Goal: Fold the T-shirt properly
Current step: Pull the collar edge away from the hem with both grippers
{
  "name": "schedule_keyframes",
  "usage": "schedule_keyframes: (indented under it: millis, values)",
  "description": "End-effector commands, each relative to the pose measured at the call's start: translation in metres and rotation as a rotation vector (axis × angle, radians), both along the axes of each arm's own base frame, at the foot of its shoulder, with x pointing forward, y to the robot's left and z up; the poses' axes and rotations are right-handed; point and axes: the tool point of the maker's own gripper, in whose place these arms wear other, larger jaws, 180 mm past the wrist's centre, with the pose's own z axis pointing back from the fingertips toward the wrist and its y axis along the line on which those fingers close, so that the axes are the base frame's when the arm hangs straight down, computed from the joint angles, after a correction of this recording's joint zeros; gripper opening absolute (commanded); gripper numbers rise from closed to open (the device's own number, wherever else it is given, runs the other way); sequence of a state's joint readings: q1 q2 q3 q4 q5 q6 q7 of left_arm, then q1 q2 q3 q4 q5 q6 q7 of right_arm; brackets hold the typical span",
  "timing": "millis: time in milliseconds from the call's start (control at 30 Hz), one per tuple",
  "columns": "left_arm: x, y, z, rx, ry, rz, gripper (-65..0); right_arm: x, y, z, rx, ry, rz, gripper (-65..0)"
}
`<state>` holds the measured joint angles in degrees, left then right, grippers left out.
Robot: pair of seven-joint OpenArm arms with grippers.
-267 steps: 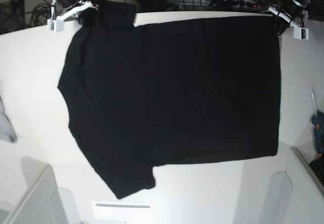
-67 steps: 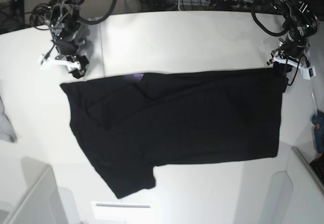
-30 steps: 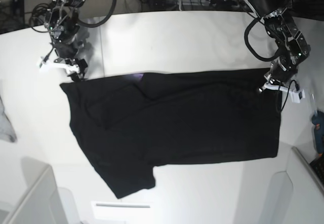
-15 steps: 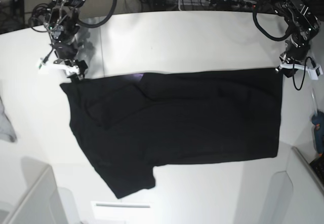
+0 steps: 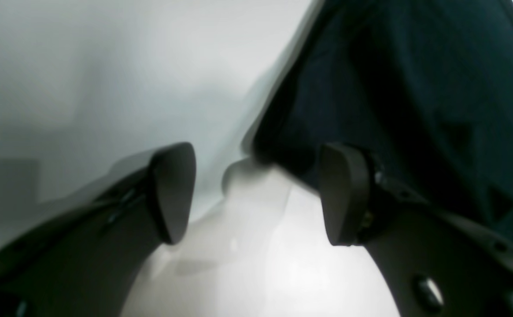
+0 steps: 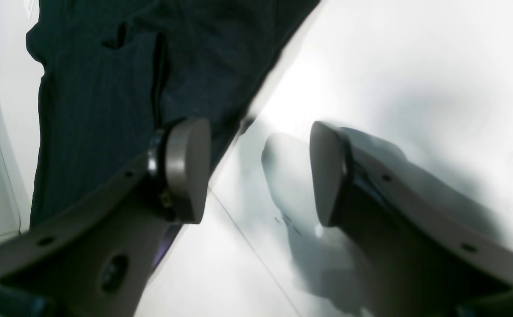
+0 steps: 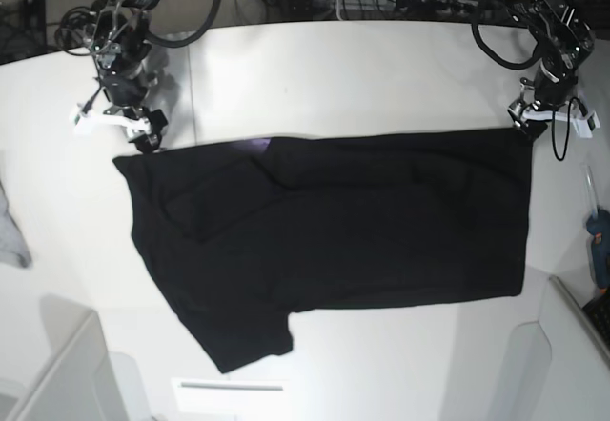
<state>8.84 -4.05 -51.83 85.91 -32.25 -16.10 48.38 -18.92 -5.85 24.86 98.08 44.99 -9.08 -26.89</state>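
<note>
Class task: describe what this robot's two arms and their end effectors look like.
Both arms are black, jointed, with looping black cables. The left end effector and right end effector each have two dark grey fingers ending in rounded oval pads. The base view shows white parts at each wrist.

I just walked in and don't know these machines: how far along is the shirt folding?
One fold looks done: the far half of the T-shirt lies doubled over itself on the table. Right now nothing is held; the left gripper and right gripper stand open by the folded edge. One sleeve sticks out, so more folds remain.
</note>
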Motion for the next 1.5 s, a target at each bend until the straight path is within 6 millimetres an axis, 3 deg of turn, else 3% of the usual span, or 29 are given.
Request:
schedule_keyframes:
  millis: [0, 133, 300, 500, 933, 1000, 1100, 1200, 1333, 1467]
  values:
    - [0.001, 0.001, 0.0, -0.004, 0.011, -0.005, -21.9, 0.008, -0.004, 0.01, -0.014, -0.041, -0.004, -30.3]
    - [0.007, -0.002, 0.0, -0.012, 0.003, -0.013, -22.1, 0.012, -0.005, 0.013, -0.016, -0.054, -0.008, -30.2]
    - [0.018, -0.023, -0.012, -0.047, 0.023, -0.073, -22.4, 0.021, -0.006, 0.014, -0.011, -0.067, -0.013, -30.2]
    - [0.018, -0.025, -0.017, -0.058, 0.031, -0.073, -22.5, 0.022, -0.022, -0.002, 0.012, -0.036, -0.074, -30.2]
    - [0.024, -0.025, -0.014, -0.058, 0.018, -0.075, -22.9, 0.045, -0.005, -0.022, 0.146, -0.052, -0.064, -30.5]
    - [0.024, -0.025, -0.014, -0.058, 0.018, -0.075, -27.0, 0.046, -0.004, -0.025, 0.151, -0.045, -0.064, -30.8]
    - [0.029, -0.035, -0.015, -0.058, 0.024, -0.115, -45.7, 0.05, -0.017, -0.027, 0.114, -0.052, -0.077, -32.7]
    - [0.033, -0.043, -0.017, -0.06, 0.029, -0.144, -65.0, 0.05, -0.026, -0.028, 0.084, -0.068, -0.113, -45.9]
    - [0.036, -0.044, -0.012, -0.049, 0.021, -0.153, -65.0, 0.056, -0.033, -0.017, 0.048, -0.113, -0.066, -65.0]
    - [0.042, -0.031, 0.011, 0.023, -0.009, -0.172, -65.0, 0.058, -0.034, -0.01, 0.05, -0.112, -0.059, -65.0]
